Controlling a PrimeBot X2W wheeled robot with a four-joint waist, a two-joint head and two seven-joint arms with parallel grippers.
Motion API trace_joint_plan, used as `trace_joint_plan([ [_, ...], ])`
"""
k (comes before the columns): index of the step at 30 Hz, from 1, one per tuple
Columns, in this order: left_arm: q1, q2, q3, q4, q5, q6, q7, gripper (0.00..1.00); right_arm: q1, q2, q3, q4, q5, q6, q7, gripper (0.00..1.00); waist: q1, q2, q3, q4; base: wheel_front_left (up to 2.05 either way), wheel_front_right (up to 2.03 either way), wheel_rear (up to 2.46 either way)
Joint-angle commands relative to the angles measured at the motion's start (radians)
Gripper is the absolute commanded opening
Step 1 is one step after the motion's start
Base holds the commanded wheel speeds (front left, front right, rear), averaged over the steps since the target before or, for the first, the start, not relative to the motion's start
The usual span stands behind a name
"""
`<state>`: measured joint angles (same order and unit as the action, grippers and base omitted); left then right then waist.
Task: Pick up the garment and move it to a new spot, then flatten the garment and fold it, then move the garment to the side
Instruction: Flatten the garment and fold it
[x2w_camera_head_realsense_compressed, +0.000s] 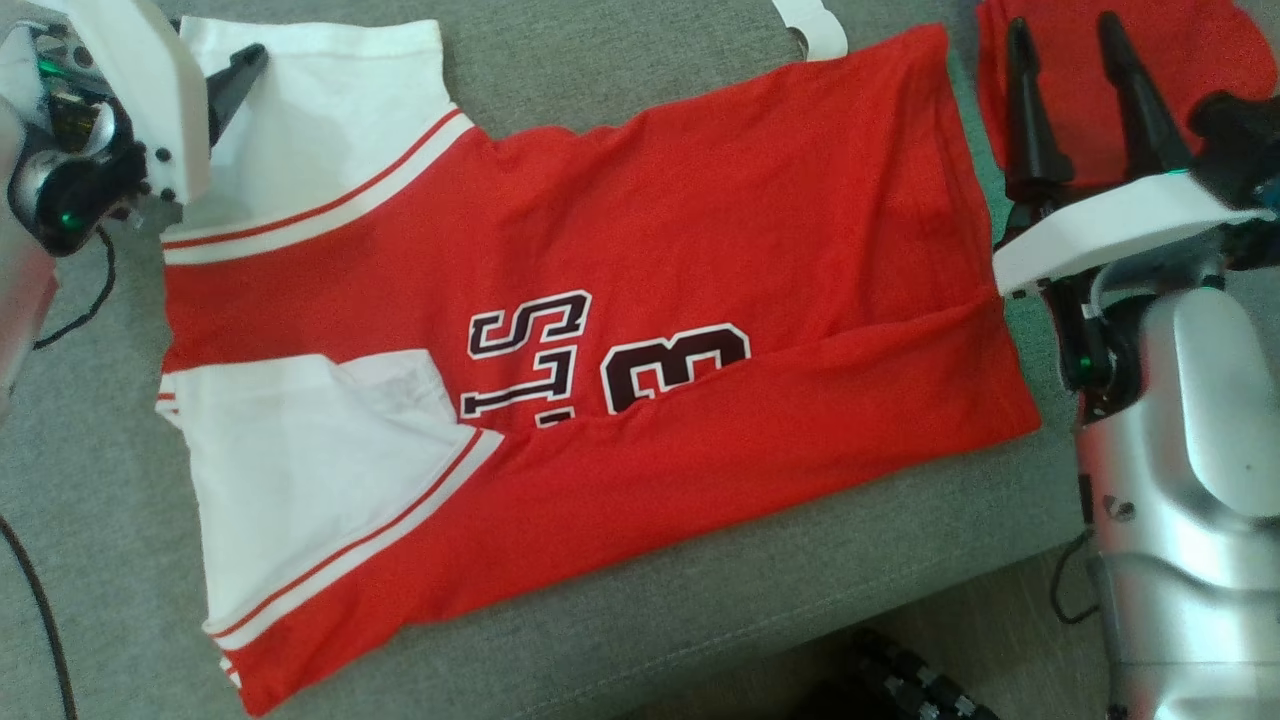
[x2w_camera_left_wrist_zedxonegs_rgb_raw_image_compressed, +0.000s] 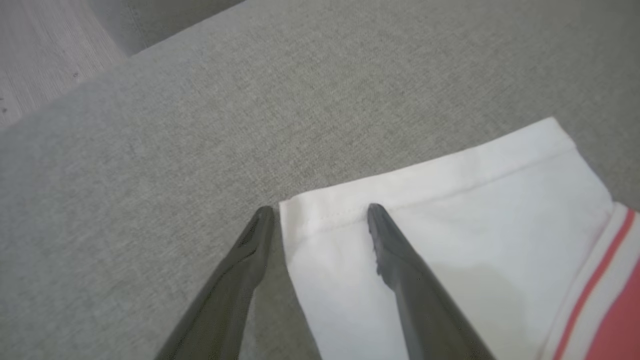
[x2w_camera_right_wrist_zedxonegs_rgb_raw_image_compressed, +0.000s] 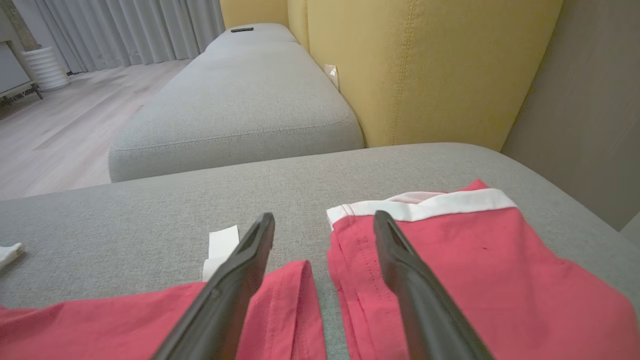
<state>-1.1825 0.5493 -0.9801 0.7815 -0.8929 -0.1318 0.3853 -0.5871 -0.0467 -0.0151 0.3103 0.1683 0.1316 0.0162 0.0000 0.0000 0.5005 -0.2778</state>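
The garment (x2w_camera_head_realsense_compressed: 640, 250), a red jersey with white sleeves and dark lettering, lies spread on the grey cushion (x2w_camera_head_realsense_compressed: 620, 70), its near long edge folded up over the print. My left gripper (x2w_camera_head_realsense_compressed: 225, 95) hovers at the far white sleeve (x2w_camera_left_wrist_zedxonegs_rgb_raw_image_compressed: 450, 225). It is open, and its fingers (x2w_camera_left_wrist_zedxonegs_rgb_raw_image_compressed: 395, 255) straddle the sleeve's corner with nothing gripped. My right gripper (x2w_camera_head_realsense_compressed: 1065, 30) is open past the jersey's hem (x2w_camera_right_wrist_zedxonegs_rgb_raw_image_compressed: 280, 310), with one finger over the hem and the other over a separate red cloth with white trim (x2w_camera_right_wrist_zedxonegs_rgb_raw_image_compressed: 475, 260).
A white tag (x2w_camera_right_wrist_zedxonegs_rgb_raw_image_compressed: 220, 247) lies on the cushion by the hem. Behind stand a yellow backrest (x2w_camera_right_wrist_zedxonegs_rgb_raw_image_compressed: 425, 65) and a second grey cushion (x2w_camera_right_wrist_zedxonegs_rgb_raw_image_compressed: 240, 95). The cushion's front edge (x2w_camera_head_realsense_compressed: 800, 620) drops to the wood floor at lower right. A black cable (x2w_camera_head_realsense_compressed: 40, 620) runs along the left.
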Motion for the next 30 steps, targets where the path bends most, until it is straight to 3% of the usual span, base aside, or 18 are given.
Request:
trace_joint_plan([
  [1, -0.025, 0.04, 0.005, -0.011, -0.01, 0.001, 0.022, 1.0, -0.021, -0.004, 0.005, -0.033, -0.009, -0.001, -0.01, 1.0, 0.0, 0.0, -0.003, 0.003, 0.0, 0.0, 0.0],
  [2, -0.027, 0.042, -0.008, -0.018, -0.02, 0.001, 0.026, 0.8, -0.023, -0.004, -0.002, -0.034, -0.013, -0.001, -0.01, 1.0, 0.0, 0.0, -0.006, 0.007, 0.0, 0.0, 0.0],
  [3, -0.031, 0.042, -0.017, -0.024, -0.029, 0.001, 0.019, 0.04, -0.024, -0.004, -0.009, -0.034, -0.016, -0.001, -0.009, 1.0, 0.0, 0.0, -0.01, 0.011, 0.0, 0.0, 0.0],
  [4, -0.031, 0.04, -0.025, -0.027, -0.04, 0.001, 0.014, 0.0, -0.025, -0.004, -0.017, -0.034, -0.021, -0.001, -0.008, 1.0, 0.0, 0.0, -0.016, 0.016, 0.0, 0.0, 0.0],
  [13, -0.044, 0.002, -0.032, -0.024, -0.08, 0.001, -0.19, 0.0, -0.035, -0.015, -0.065, -0.02, -0.068, -0.001, 0.018, 1.0, 0.0, 0.0, -0.086, 0.084, 0.0, 0.0, 0.0],
  [24, 0.011, -0.013, -0.061, -0.125, -0.034, 0.002, -0.439, 0.0, -0.046, -0.109, -0.073, 0.04, -0.051, -0.001, 0.075, 1.0, 0.0, 0.0, -0.162, 0.21, 0.0, 0.0, 0.0],
  [30, 0.07, 0.007, -0.088, -0.25, 0.013, 0.042, -0.504, 0.0, -0.063, -0.156, -0.06, 0.117, -0.008, -0.001, 0.125, 1.0, 0.0, 0.0, -0.177, 0.249, 0.0, 0.0, 0.0],
])
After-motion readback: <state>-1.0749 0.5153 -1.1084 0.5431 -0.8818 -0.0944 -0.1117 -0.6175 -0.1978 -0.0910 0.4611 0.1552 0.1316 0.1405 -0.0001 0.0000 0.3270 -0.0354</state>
